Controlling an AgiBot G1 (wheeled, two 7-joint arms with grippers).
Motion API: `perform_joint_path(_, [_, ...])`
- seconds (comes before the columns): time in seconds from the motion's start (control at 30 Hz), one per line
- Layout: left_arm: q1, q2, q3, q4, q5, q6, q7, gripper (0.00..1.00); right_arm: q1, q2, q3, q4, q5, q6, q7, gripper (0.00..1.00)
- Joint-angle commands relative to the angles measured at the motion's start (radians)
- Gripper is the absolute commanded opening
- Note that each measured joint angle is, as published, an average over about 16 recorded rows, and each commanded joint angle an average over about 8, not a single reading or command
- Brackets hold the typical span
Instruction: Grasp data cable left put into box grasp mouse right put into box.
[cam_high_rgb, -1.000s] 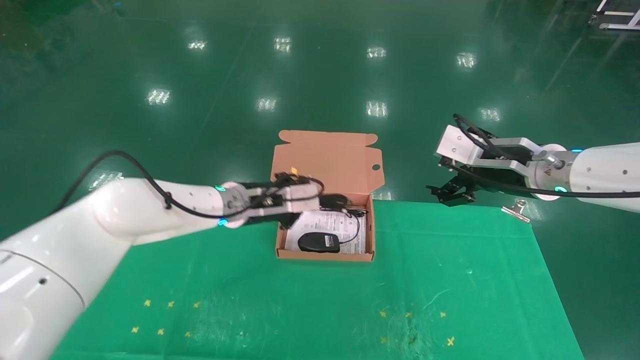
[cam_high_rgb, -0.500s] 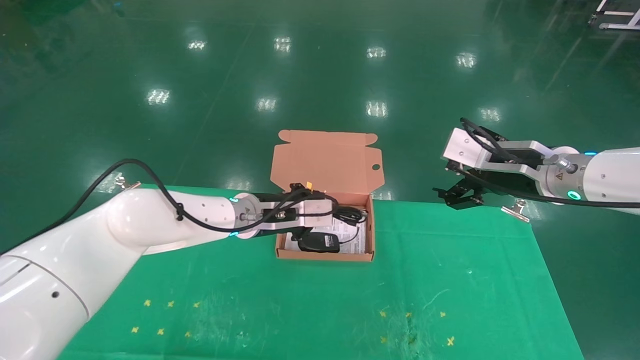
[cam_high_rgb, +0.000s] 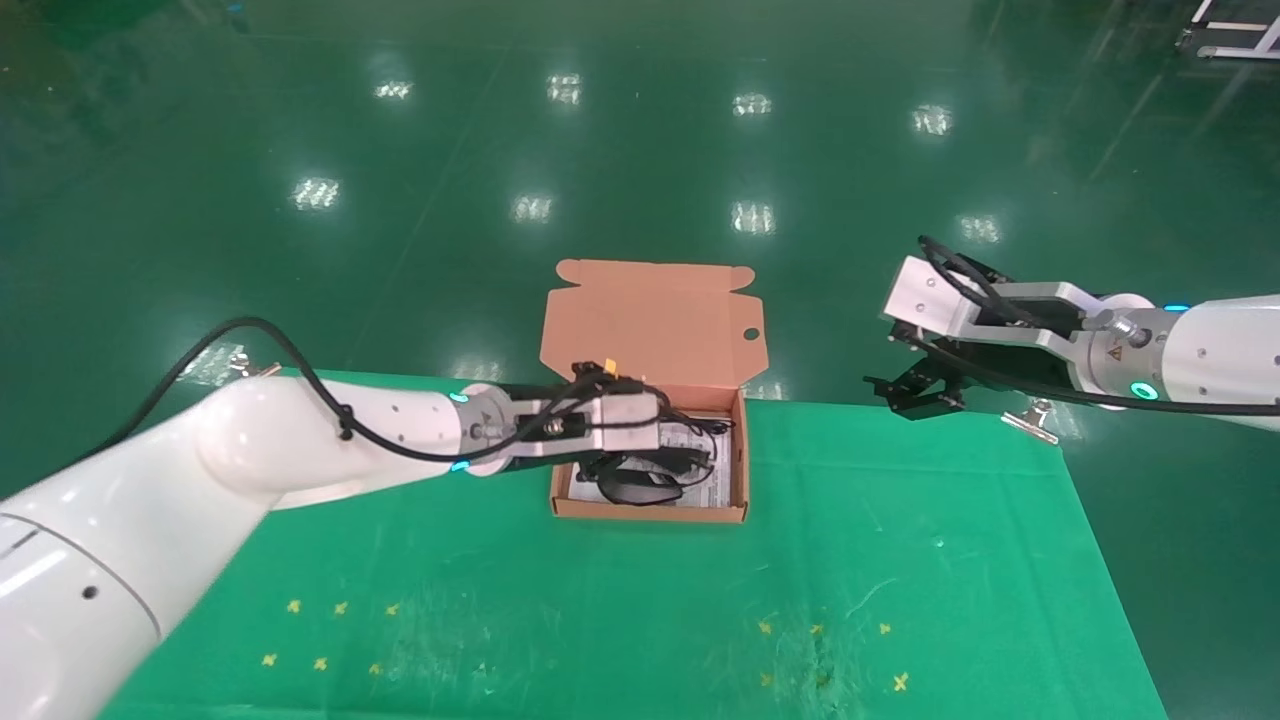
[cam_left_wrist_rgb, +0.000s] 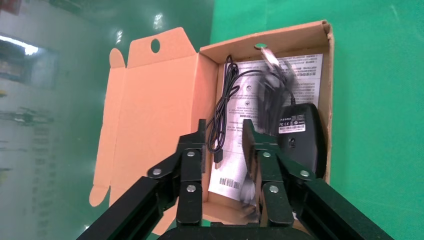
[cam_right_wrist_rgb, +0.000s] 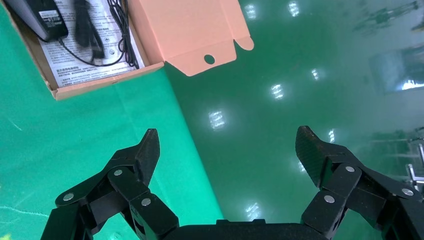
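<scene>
While the left gripper hangs over the box with fingers parted, we see the data cable and mouse inside (cable blurred). Right gripper, wide open, sits at 3 o'clock.

place: industrial hall or robotics test floor | evidence: glossy dark-green coated floor mirroring rows of ceiling lights, stretching away beyond both claws | surface: green cloth with small yellow cross marks, held by a metal binder clip just below the right claw | furniture: no household furniture in view
</scene>
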Motion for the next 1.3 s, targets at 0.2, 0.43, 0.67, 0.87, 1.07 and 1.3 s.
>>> perform_joint_path(0.2, [-0.056, -0.056, -0.039, -0.057, -0.043, -0.007, -0.023, 1.00, 0.054, 0.015, 0.010, 0.025, -0.045, 0.000, -0.018, 1.00])
perform_joint_path(0.43, [-0.085, -0.107, -0.076, -0.109, -0.073, 0.001, -0.031, 1.00, 0.098, 0.025, 0.006, 0.049, -0.090, -0.043, -0.045, 1.00])
perform_joint_path(0.67, [-0.028, -0.177, -0.149, -0.178, -0.151, 0.095, -0.076, 1.00, 0.033, 0.038, 0.086, 0.058, 0.014, -0.118, -0.079, 1.00])
perform_joint_path(0.87, [0.036, -0.245, -0.220, -0.243, -0.229, 0.191, -0.123, 1.00, -0.051, 0.052, 0.182, 0.066, 0.144, -0.199, -0.115, 1.00])
perform_joint_path(1.07, [0.100, -0.313, -0.292, -0.309, -0.306, 0.287, -0.169, 1.00, -0.134, 0.066, 0.277, 0.074, 0.274, -0.280, -0.152, 1.00])
perform_joint_path(1.3, [0.175, -0.392, -0.376, -0.385, -0.397, 0.400, -0.224, 1.00, -0.232, 0.083, 0.389, 0.084, 0.424, -0.375, -0.194, 1.00])
